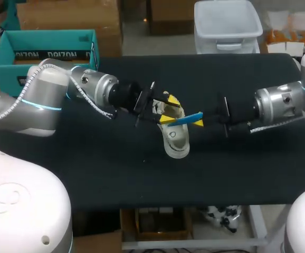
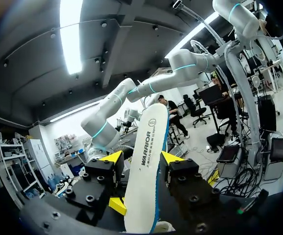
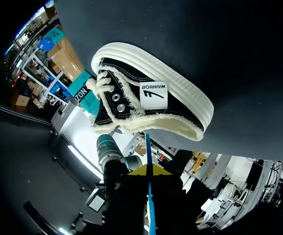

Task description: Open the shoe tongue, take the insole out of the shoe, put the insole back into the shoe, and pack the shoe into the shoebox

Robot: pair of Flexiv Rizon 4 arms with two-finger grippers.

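A table [image 1: 142,179] with a dark, matte top is seen in the head view, spread across the middle of the frame from the left edge almost to the right edge. Its far edge is seen across the upper part of the frame, ending in a rounded corner at upper right. Its near edge is seen as a straight line across the lower part. In the right wrist view the same dark surface is shown.
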